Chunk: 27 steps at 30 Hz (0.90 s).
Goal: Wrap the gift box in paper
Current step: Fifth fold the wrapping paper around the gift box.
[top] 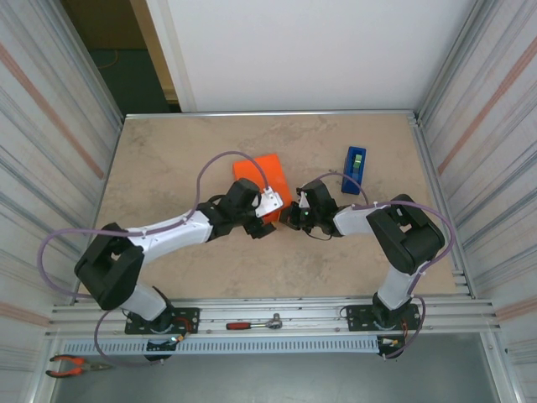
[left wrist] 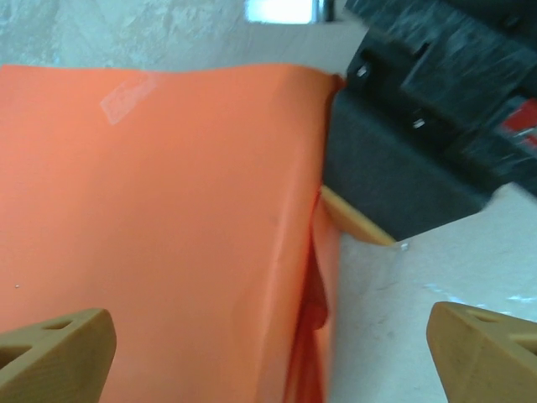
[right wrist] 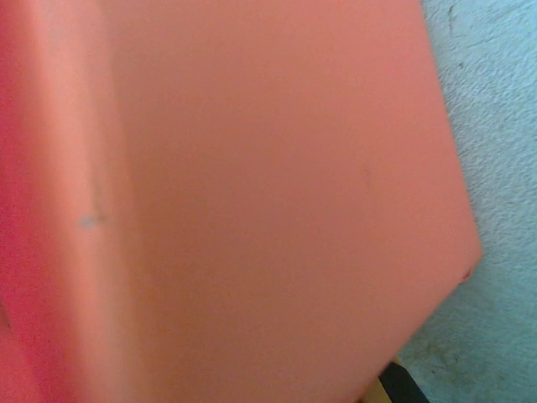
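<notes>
Nearest me, on the metal rail in front of the counter's near edge, lie two hand tools: a red-handled driver [top: 250, 324] and, further left and lower, orange-handled pliers [top: 70, 365]. Their tips are too small to make out.

Two arms reach from that edge and meet about the middle of the counter [top: 168, 159]. The left pincer [left wrist: 268, 357] hangs released, its two tan fingertips [left wrist: 54, 353] spread wide, one over the paper [left wrist: 168, 235] and the other over bare counter past the sheet's right edge. From above, this pincer [top: 267, 208] covers the parcel's near end.

The right pincer [top: 291, 217] is clenched, just beside the parcel's near right corner. In the left wrist view one tan finger [left wrist: 357, 220] of it touches the paper's side edge, while the rest sits behind the black housing. I cannot tell whether any paper is pinched.

There is one orange sheet [top: 264, 175], folded into a blocky parcel with a loose, creased seam down its right side. A patch of clear tape [left wrist: 126, 96] glints on top. The gift box is probably inside, wholly covered. Close up, the paper [right wrist: 252, 193] is blurred.

Beyond, toward the right edge, one blue tape dispenser [top: 354, 170] stands apart.
</notes>
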Available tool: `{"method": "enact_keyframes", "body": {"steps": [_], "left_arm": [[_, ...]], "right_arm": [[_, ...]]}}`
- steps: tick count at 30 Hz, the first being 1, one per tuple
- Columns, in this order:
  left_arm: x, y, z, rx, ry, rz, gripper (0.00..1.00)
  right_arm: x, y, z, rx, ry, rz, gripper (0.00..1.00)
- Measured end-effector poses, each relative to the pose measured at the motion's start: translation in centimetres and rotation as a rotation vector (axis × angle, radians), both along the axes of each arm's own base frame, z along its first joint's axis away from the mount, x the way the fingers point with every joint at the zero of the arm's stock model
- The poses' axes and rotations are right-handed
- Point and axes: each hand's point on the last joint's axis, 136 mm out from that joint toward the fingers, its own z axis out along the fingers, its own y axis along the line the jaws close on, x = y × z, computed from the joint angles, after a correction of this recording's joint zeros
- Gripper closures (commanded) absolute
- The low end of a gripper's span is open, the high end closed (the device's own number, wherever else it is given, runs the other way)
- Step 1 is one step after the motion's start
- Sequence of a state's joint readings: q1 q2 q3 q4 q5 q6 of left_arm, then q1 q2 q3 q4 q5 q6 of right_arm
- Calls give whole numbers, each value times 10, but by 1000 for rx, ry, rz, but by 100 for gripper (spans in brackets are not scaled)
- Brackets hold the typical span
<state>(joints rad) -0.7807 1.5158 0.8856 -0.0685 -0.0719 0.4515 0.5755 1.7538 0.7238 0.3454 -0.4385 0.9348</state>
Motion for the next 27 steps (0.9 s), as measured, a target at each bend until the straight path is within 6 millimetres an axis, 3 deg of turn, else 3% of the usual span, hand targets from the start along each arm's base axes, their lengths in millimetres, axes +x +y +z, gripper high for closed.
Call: {"method": "enact_keyframes", "body": {"steps": [14, 27], "left_arm": [[15, 6, -33, 122, -45, 3, 2], [27, 11, -34, 157, -86, 29, 28]], "right_arm": [[0, 0, 0, 3, 1, 2, 100], [1, -1, 0, 3, 1, -3, 100]]}}
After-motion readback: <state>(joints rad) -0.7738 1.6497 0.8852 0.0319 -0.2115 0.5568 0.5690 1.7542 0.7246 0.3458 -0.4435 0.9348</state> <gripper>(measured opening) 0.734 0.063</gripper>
